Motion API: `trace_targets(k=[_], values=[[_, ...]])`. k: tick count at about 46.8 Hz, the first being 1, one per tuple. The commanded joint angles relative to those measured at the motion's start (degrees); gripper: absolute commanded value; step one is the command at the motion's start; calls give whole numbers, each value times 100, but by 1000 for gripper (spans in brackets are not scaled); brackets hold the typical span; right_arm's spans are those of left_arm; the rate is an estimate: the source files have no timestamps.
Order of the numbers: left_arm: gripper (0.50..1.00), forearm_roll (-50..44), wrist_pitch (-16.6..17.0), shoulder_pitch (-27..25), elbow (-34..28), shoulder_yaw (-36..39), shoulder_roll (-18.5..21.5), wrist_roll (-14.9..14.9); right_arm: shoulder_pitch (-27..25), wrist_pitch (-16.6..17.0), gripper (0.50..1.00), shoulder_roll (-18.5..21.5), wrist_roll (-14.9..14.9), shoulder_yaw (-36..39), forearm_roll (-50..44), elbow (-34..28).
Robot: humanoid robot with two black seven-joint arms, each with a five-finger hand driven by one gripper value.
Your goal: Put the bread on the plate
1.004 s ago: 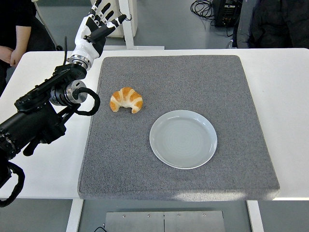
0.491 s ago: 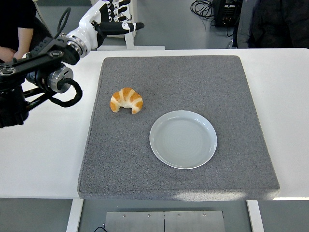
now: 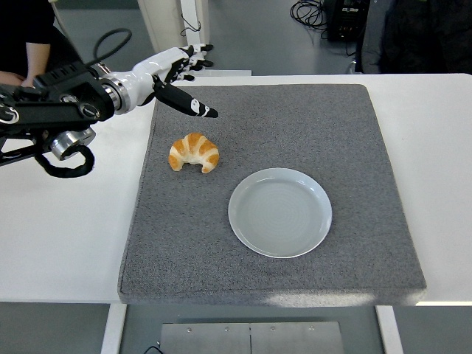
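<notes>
I'm looking down on the bread point(image 3: 193, 152), a croissant: golden brown, curved like a crescent with both tips pointing toward the near edge, and pale stripes running across its ridged back. It's lying flat on the grey mat point(image 3: 184, 251), in the mat's left half, sitting at about ten o'clock from the plate point(image 3: 279, 212) and clearly apart from it, with a strip of bare mat between the two. The plate is round, pale grey-blue, nothing on it, resting just right of the mat's middle and a bit toward me. My left hand point(image 3: 173, 77) is up at about eleven o'clock from the bread, over the mat's far left corner, not touching the bread. Its fingers are spread and hold nothing: the thumb point(image 3: 190, 105) juts out long toward the bread, its dark tip stopping short above the mat, while the other fingers point(image 3: 193, 56) fan away toward the far edge. The black forearm point(image 3: 51, 110) comes in from the left over the white table point(image 3: 59, 236), with a loop of black cable point(image 3: 66, 158) hanging under it. At the far left a person point(image 3: 26, 37) in dark clothing sits beyond the table. Between bread and plate I see only open mat.
</notes>
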Motion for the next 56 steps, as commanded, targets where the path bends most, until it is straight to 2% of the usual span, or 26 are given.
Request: trace_targets(k=[1, 8, 15, 18, 21, 24, 28, 42, 56], values=[[955, -1, 151, -200, -85, 449, -24, 6, 0, 0, 1000, 0, 1, 1, 0, 4], [955, 8, 424, -288, -94, 1065, -235, -11, 9, 0, 1000, 0, 1, 0, 0, 4], [955, 244, 556, -139, -94, 1241, -385, -64, 44, 0, 1000, 0, 1, 9, 0, 4], [955, 674, 880, 177, -32, 1198, -428, -108, 44, 0, 1000, 0, 1, 9, 0, -5], [955, 1228, 1354, 590, 64, 1127, -516, -108, 44, 0, 1000, 0, 1, 9, 0, -5], [955, 1563, 1602, 889, 222, 978, -560, -108, 44, 0, 1000, 0, 1, 18, 0, 4], [955, 1651, 1620, 1135, 398, 741, -569, -108, 44, 0, 1000, 0, 1, 27, 0, -5], [955, 1704, 1620, 1276, 890, 652, -587, -143, 44, 0, 1000, 0, 1, 18, 0, 4], [955, 1713, 1611, 1707, 1514, 397, -1000, -231, 44, 0, 1000, 0, 1, 27, 0, -5]])
